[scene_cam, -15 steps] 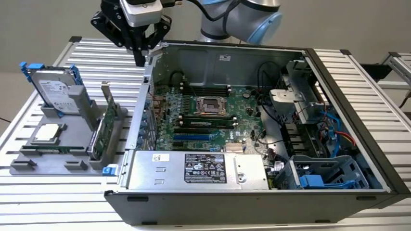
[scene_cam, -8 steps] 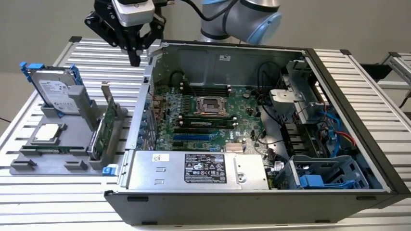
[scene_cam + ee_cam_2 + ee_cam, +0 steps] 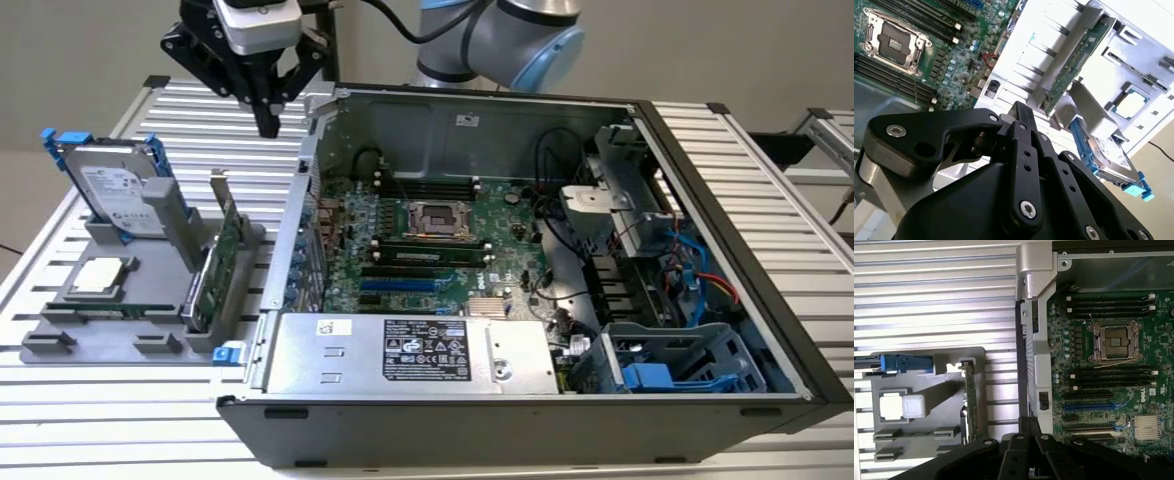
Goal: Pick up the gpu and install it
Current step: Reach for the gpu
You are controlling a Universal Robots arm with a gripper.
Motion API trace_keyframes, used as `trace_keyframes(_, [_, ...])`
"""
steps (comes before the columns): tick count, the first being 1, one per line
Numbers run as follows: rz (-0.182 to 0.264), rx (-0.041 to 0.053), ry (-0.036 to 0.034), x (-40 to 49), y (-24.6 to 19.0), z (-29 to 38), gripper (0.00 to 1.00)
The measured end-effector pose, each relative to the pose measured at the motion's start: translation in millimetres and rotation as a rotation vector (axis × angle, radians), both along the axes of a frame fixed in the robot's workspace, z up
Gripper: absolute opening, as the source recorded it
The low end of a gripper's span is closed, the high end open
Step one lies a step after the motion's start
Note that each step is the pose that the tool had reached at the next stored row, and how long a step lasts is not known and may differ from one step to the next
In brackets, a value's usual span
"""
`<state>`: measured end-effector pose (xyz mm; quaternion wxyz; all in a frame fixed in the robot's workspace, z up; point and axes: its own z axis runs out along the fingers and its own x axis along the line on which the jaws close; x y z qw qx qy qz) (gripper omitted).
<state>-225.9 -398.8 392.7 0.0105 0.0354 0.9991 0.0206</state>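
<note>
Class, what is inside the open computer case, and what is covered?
Inside the case: the motherboard with its empty processor socket, a silver power supply, a grey drive cage and cables. Whatever lies beneath the power supply is covered. The gpu stands outside.

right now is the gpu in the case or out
Out. The thin green circuit-board card with a silver bracket stands on edge in the grey holder beside the open case.

open computer case point(image 3: 507, 430) on slatted table point(image 3: 134, 420), the exterior view's right | inside: motherboard point(image 3: 514, 215), empty CPU socket point(image 3: 435, 218), power supply point(image 3: 400, 352) along near wall | gray tray point(image 3: 107, 340) at the exterior view's left: blue-railed hard drive point(image 3: 114, 185) on edge at far end, processor point(image 3: 102, 278) flat nearer
</note>
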Motion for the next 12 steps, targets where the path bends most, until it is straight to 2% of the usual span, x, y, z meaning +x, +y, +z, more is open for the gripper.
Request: trace_keyframes(12, [0.0,0.0,0.0,-21.2,0.0,0.0,0.0])
